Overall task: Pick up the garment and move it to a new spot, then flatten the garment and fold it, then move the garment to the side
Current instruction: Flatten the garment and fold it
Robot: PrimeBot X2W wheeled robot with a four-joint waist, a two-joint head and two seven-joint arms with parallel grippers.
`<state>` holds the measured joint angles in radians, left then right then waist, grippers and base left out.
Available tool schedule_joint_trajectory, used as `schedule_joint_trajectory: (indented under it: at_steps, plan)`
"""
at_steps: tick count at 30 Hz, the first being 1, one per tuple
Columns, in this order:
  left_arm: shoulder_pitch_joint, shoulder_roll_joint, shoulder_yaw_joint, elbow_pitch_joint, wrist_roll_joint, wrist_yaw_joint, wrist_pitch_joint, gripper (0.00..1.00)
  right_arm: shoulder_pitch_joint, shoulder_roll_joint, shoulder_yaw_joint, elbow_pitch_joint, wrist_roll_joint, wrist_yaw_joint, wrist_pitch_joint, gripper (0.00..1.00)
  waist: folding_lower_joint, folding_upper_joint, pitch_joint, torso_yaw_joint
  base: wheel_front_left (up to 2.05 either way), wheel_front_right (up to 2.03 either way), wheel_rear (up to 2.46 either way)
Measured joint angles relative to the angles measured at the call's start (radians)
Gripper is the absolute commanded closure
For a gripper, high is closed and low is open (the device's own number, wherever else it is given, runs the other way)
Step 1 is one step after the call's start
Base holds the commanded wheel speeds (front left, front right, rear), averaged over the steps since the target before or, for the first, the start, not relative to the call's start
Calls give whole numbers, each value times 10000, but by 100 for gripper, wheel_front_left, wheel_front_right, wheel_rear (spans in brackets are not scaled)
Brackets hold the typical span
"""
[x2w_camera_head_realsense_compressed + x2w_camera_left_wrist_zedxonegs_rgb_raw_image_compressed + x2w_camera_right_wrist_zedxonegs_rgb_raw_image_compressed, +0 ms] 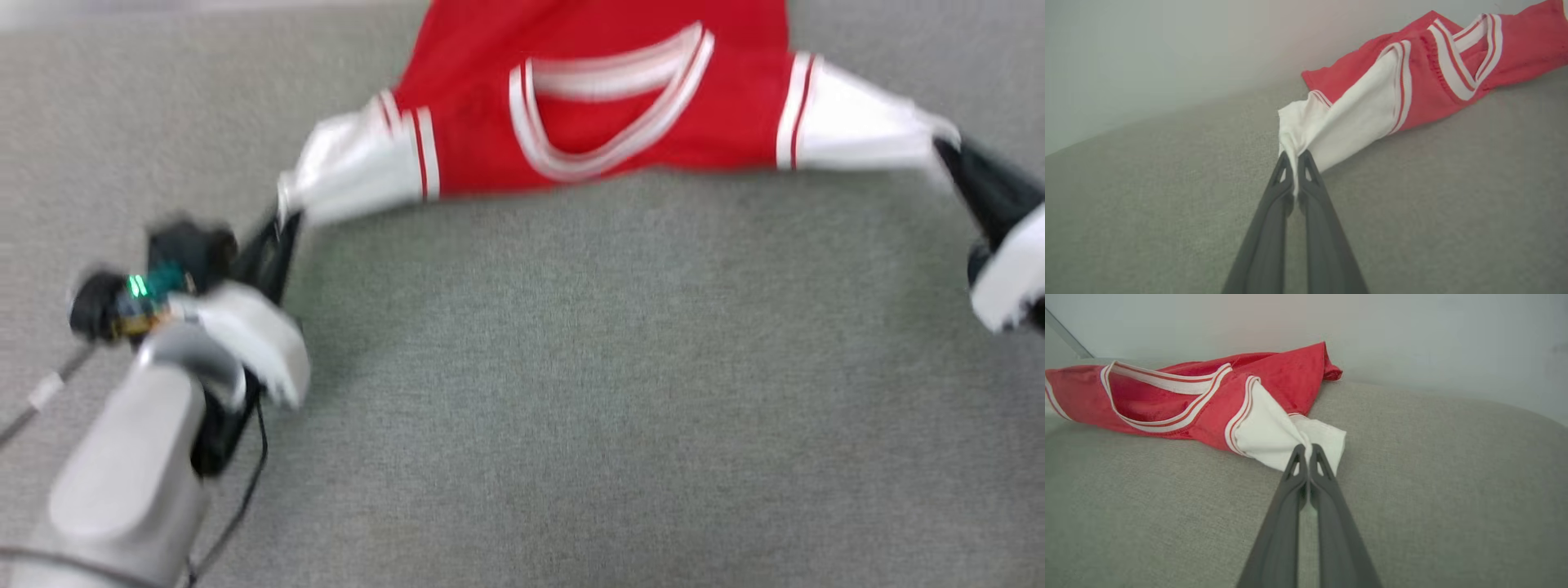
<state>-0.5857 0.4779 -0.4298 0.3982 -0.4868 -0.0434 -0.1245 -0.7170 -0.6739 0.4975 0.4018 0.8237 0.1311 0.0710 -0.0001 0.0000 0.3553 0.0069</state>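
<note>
Spanning the gap btw both grippers, the shirt point(604, 90) lies w/ its red body on the grey fabric surface point(571, 392), neck trim up, toward the far side in the head view. Left gripper point(1295, 157) is pinched tight on the end of the left white sleeve point(351, 167); right gripper point(1306, 449) does the same on the right sleeve point(857, 122). Looks light, soft, floppy, so prob sags mid-span and could slip if tugged hard. Sleeve ends or shoulders seem the best holds for spreading it flat.

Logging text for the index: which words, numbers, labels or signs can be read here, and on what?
None can be read.
The garment is plain red on its visible side, with white sleeves and striped trim.
The white cable tag at lower left is too blurred to read.
</note>
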Motion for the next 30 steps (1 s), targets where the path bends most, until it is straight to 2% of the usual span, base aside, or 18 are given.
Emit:
schedule_joint_trajectory:
  at_steps: [9,22,27,30]
  plan:
    - [2942,782,-303,-1262,-376,318,838,100,3015,-865,-134,-1160,395,0,199,100,-1,0,-1402,-12,0,0,0]
    - [6000,1413,-405,-2859,-1154,892,1494,100,6278,-1034,-886,-2029,234,0,771,100,-2,0,-2930,-180,0,0,0]
    - [7085,1538,-278,-3331,-1643,1129,1582,100,7554,-1220,-1396,-2326,324,2,1499,100,-2,0,-3324,-139,0,0,0]
    - [7490,1544,-301,-3521,-1778,1185,1580,100,8078,-1116,-1751,-2627,347,0,1967,100,-2,0,-3417,-93,0,0,0]
